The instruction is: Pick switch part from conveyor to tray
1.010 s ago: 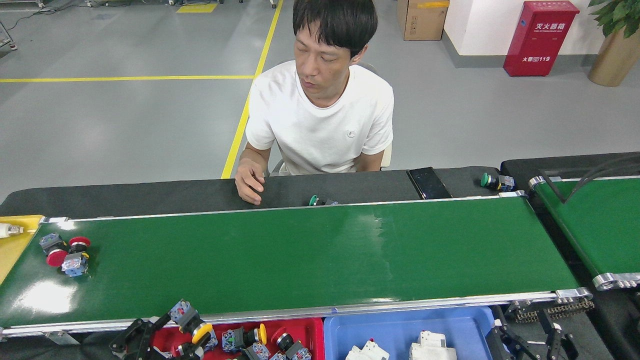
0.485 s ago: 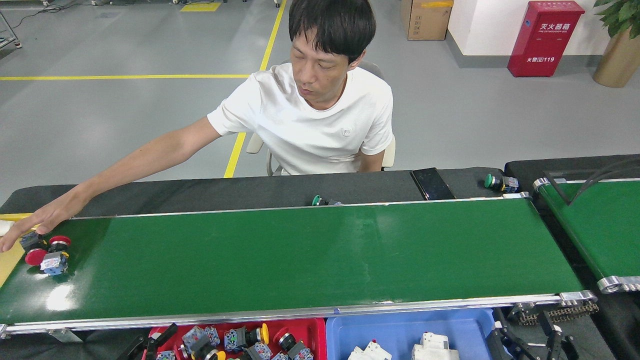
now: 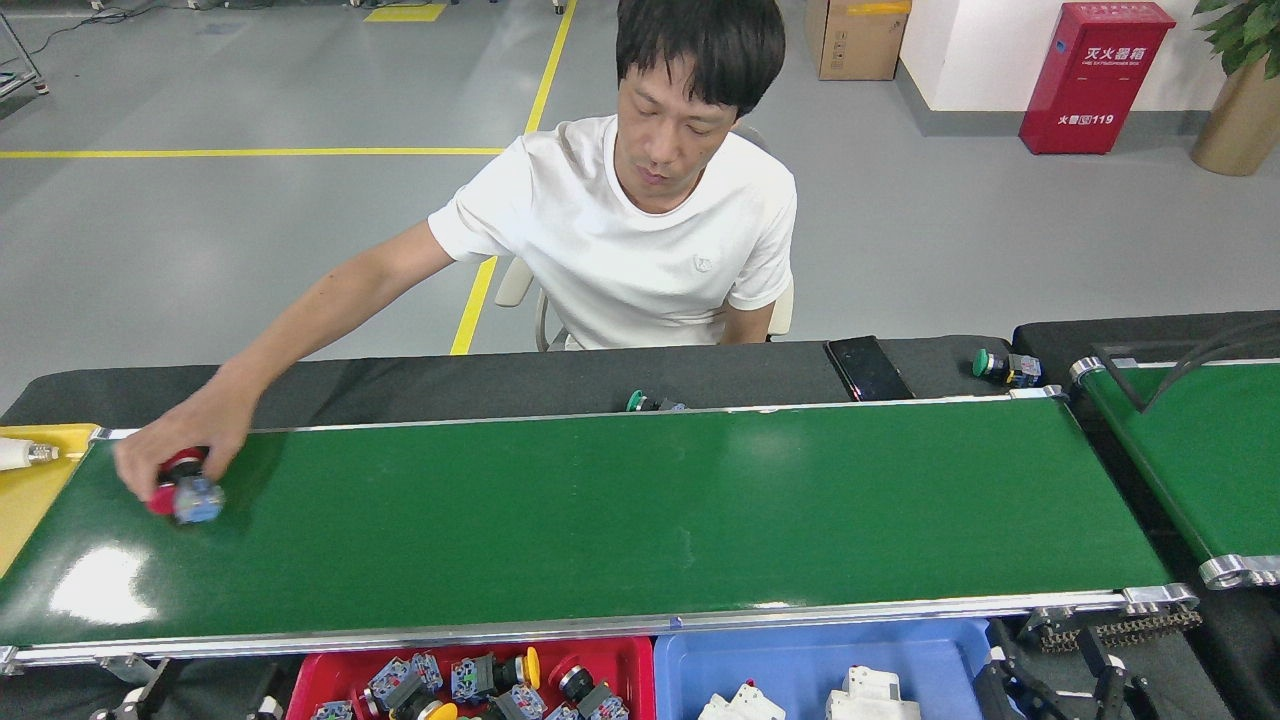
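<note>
A person's hand (image 3: 180, 450) grips red switch parts (image 3: 180, 492) at the conveyor (image 3: 620, 510) belt's left end.

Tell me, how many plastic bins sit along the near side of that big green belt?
2: a red bin full of switch parts at bottom centre, and a blue bin right beside it. More could lie below the picture's edge.

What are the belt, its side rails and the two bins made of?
Conveyor belt: glossy green, likely PVC or rubber; glare patches. Side rails: silver, brushed aluminium by look. Red bin and blue bin: likely moulded plastic, uniform colour, soft sheen.
</note>
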`<act>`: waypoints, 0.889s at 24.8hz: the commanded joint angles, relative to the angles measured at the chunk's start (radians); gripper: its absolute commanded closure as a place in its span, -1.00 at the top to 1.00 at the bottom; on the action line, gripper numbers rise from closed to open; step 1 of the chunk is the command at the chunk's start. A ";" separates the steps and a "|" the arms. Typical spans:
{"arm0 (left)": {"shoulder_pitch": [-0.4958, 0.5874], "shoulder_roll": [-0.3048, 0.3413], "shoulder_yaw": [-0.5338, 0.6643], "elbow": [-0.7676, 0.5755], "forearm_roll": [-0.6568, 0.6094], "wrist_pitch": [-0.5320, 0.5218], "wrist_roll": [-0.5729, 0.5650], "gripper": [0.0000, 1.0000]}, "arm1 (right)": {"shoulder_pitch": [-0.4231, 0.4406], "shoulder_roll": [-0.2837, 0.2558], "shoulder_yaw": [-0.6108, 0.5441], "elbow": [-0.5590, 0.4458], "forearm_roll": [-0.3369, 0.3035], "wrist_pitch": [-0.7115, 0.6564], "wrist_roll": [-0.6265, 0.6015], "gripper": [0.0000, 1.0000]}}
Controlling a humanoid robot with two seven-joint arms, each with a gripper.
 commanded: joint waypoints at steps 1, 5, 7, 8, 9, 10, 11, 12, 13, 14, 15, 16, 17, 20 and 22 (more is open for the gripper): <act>-0.004 0.003 0.029 0.012 0.016 0.011 0.000 1.00 | 0.003 -0.003 -0.006 -0.027 -0.018 -0.047 0.001 0.89; -0.007 0.003 0.037 0.029 0.019 0.031 0.001 1.00 | 0.004 0.000 -0.004 -0.034 -0.021 -0.067 -0.005 0.91; -0.004 0.008 0.032 0.029 0.042 0.034 0.003 1.00 | 0.004 -0.003 -0.006 -0.032 -0.021 -0.062 -0.004 0.95; -0.007 0.008 0.032 0.028 0.053 0.034 0.001 1.00 | 0.004 -0.002 -0.010 -0.032 -0.027 -0.059 -0.004 0.97; -0.012 0.008 0.023 0.028 0.054 0.037 0.001 1.00 | 0.007 0.000 -0.021 -0.032 -0.037 -0.067 -0.007 0.97; -0.010 0.008 0.022 0.025 0.053 0.048 0.001 1.00 | 0.015 -0.002 -0.020 -0.032 -0.037 -0.070 -0.014 0.98; -0.005 0.008 0.025 0.018 0.054 0.070 0.001 1.00 | 0.020 -0.003 -0.018 -0.032 -0.037 -0.082 -0.027 0.98; -0.002 0.005 0.022 0.011 0.054 0.082 0.000 1.00 | 0.020 -0.008 -0.020 -0.032 -0.037 -0.093 -0.033 0.98; -0.001 0.002 0.019 0.003 0.053 0.099 0.000 1.00 | 0.020 -0.008 -0.024 -0.034 -0.037 -0.099 -0.034 0.98; 0.001 0.000 0.011 -0.002 0.053 0.116 -0.002 1.00 | 0.020 -0.008 -0.026 -0.032 -0.038 -0.098 -0.034 0.98; -0.001 0.003 -0.015 -0.006 0.050 0.142 -0.003 1.00 | 0.021 -0.005 -0.030 -0.034 -0.038 -0.098 -0.034 0.98; -0.001 0.008 -0.052 -0.015 0.048 0.172 -0.003 1.00 | 0.023 -0.005 -0.044 -0.034 -0.038 -0.098 -0.034 0.98; -0.001 0.012 -0.081 -0.025 0.048 0.200 -0.003 1.00 | 0.026 -0.005 -0.055 -0.034 -0.038 -0.099 -0.034 0.98; -0.010 0.022 -0.175 -0.034 0.034 0.247 -0.003 1.00 | 0.043 -0.003 -0.113 -0.034 -0.040 -0.101 -0.036 0.98; -0.013 0.009 -0.192 -0.035 -0.003 0.246 -0.003 1.00 | 0.046 -0.003 -0.129 -0.034 -0.040 -0.102 -0.036 0.98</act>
